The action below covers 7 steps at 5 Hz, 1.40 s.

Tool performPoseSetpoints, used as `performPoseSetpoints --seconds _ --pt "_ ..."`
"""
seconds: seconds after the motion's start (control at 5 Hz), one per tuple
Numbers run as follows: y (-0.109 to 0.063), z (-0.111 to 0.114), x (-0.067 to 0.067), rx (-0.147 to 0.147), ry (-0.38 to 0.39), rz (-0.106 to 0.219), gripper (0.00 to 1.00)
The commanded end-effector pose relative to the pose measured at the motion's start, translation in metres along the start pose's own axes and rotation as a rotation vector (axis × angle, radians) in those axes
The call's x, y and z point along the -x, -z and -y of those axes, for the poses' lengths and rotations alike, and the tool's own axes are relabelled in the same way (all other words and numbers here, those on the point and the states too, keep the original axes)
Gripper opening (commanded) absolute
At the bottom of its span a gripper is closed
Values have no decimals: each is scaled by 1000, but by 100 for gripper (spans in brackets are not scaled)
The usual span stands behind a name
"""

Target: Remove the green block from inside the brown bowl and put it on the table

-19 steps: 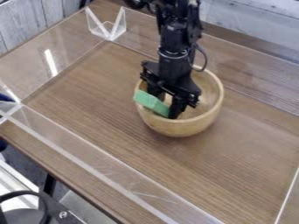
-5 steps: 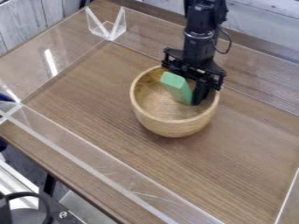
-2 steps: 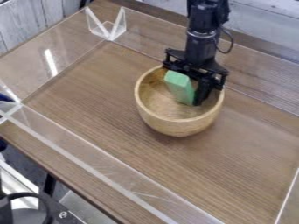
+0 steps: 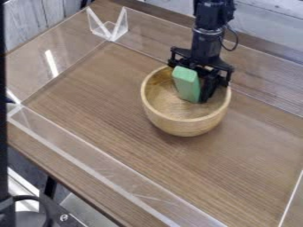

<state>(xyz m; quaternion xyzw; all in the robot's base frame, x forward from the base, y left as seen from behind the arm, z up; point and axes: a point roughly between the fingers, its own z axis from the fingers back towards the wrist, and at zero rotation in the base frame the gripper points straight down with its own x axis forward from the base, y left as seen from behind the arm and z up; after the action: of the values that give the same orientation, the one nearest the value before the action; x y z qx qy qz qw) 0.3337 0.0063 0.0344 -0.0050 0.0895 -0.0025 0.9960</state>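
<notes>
1. Camera view: I see the gripper (image 4: pixel 199 86) pointing straight down over the brown bowl (image 4: pixel 185 119), its black arm rising toward 12 o'clock.
2. I read its jaws as clamped on the green block (image 4: pixel 187 83), one finger on each side of it.
3. I find the green block upright inside the bowl, at the 1 o'clock part of the hollow, near the far rim. I cannot tell whether its lower edge touches the bowl floor.
4. I see the bowl resting on the table (image 4: pixel 95 106), right of centre.
5. I note a clear acrylic wall (image 4: pixel 71 173) along the near table edge, at 7 o'clock.
</notes>
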Motion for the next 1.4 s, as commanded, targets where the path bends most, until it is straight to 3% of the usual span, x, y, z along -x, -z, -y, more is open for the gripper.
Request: performPoseSetpoints --seconds 0.0,0.4,0.8,1.2 --pt "-24 -2 -4 -2 -3 87 0" --pt "-27 -1 5 -4 -8 108 0" --pt "-18 -1 -2 -33 8 111 0" --pt "-14 2 -7 -49 46 134 0"
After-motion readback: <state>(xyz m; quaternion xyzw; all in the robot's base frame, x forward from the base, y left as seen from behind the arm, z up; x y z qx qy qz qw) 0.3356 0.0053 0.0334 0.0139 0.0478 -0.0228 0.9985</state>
